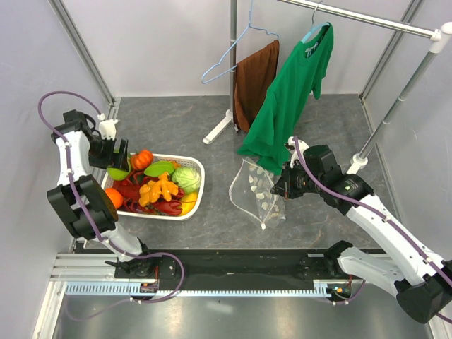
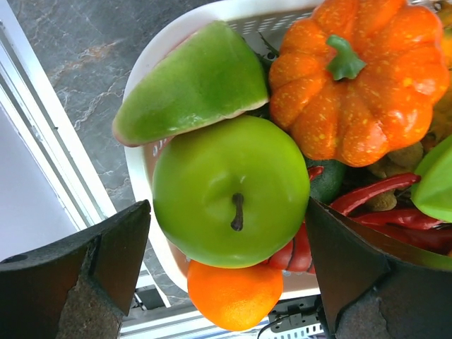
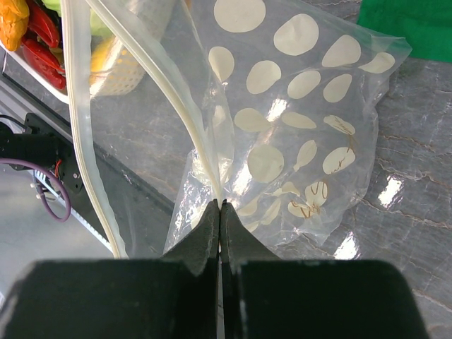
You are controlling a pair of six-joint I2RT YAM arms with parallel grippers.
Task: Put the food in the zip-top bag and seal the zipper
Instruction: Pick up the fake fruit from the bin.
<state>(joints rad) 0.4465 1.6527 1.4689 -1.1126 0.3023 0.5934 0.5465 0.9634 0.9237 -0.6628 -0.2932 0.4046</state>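
The work surface is a grey marbled table (image 1: pixel 176 120), enclosed by plain white walls. A metal garment rack (image 1: pixel 367 21) stands at the far side; a green T-shirt (image 1: pixel 293 99) and a brown cloth (image 1: pixel 254 81) on a blue hanger (image 1: pixel 233 49) are hung from it. The food is contained in a white perforated basket (image 1: pixel 200 169) at the left of the table. A green apple (image 2: pixel 229 191), an orange pumpkin (image 2: pixel 360 78), a green wedge (image 2: pixel 194 85) and an orange fruit (image 2: pixel 233 296) are seen at its left end. The left gripper (image 2: pixel 226 212) is held wide open, one finger on either side of the green apple. The zip-top bag (image 1: pixel 258 187), clear with white dots, is located right of the basket, below the T-shirt hem. Its whitish zipper (image 3: pixel 176 92) is parted. The right gripper (image 3: pixel 221 212) is clamped on the bag's edge.
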